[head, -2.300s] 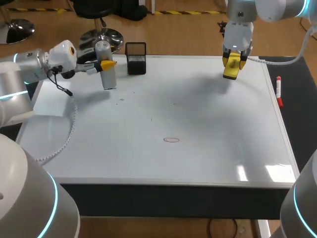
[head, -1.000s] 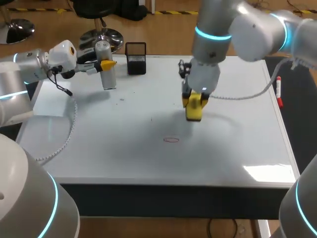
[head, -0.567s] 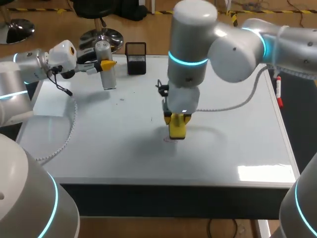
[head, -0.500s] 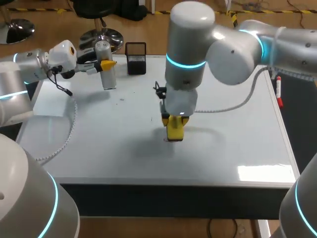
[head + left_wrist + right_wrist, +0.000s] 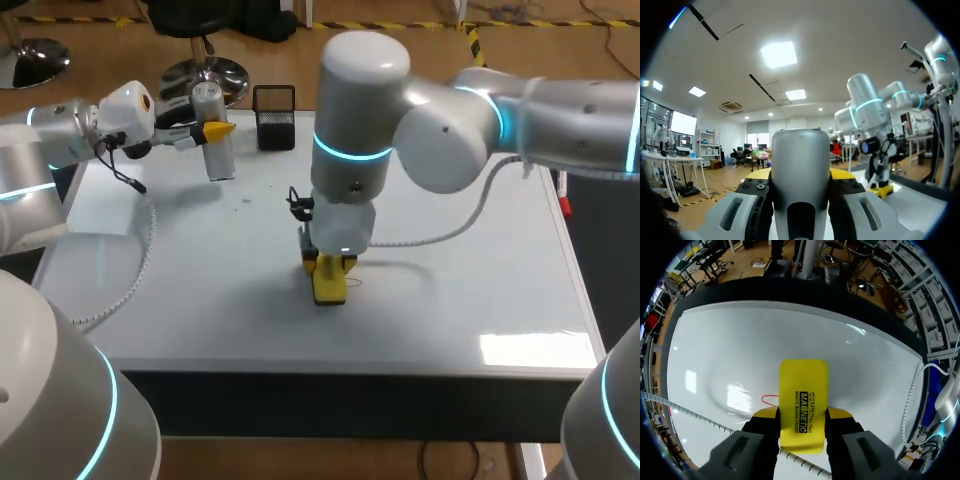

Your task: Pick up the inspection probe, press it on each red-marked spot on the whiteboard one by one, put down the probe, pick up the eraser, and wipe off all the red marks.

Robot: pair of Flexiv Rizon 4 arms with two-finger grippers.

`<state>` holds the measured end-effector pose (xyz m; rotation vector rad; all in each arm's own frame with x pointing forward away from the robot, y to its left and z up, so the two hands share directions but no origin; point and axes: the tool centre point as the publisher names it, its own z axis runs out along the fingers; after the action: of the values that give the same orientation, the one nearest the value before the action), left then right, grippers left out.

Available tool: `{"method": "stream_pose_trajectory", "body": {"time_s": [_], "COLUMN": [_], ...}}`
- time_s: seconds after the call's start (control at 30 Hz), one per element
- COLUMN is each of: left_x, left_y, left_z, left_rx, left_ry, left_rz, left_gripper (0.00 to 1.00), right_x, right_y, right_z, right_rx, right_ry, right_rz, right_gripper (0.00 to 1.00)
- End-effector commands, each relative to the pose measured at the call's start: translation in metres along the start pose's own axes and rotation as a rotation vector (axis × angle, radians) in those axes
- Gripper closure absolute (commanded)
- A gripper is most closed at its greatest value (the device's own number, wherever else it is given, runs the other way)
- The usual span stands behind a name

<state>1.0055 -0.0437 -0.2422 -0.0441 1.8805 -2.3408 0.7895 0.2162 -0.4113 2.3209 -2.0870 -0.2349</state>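
Hiding red mark (image 5: 768, 400) partly: eraser (image 5: 803, 385) in R gripper (image 5: 803, 415), probe (image 5: 800, 150) in L gripper (image 5: 800, 177).

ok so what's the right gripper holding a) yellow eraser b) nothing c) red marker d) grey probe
a: in the right wrist view both fingers of the right gripper press the yellow eraser from two sides, right beside the red mark.

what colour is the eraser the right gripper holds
The eraser is bright yellow with black print, clearest in the right wrist view.
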Motion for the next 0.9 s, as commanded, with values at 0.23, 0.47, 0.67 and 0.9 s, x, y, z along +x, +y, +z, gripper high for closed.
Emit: {"method": "stream_pose_trajectory", "body": {"time_s": [0.23, 0.47, 0.67, 0.9], "left_x": [0.001, 0.001, 0.001, 0.001], "left_y": [-0.001, -0.001, -0.001, -0.001], "left_z": [0.001, 0.001, 0.001, 0.001], "left_rx": [-0.002, -0.002, -0.002, -0.002], "left_ry": [-0.002, -0.002, -0.002, -0.002], "left_rz": [0.001, 0.001, 0.001, 0.001], "left_gripper": [1.0, 1.0, 1.0, 1.0], "right_x": [-0.013, -0.011, -0.006, 0.01], "right_y": [-0.015, -0.015, -0.014, -0.01], "right_z": [0.012, 0.017, 0.021, 0.025], "right_rx": [-0.023, -0.034, -0.037, -0.042], "right_ry": [0.017, 0.042, 0.044, 0.038], "right_rz": [-0.021, -0.014, -0.003, 0.045], "right_gripper": [1.0, 1.0, 1.0, 1.0]}}
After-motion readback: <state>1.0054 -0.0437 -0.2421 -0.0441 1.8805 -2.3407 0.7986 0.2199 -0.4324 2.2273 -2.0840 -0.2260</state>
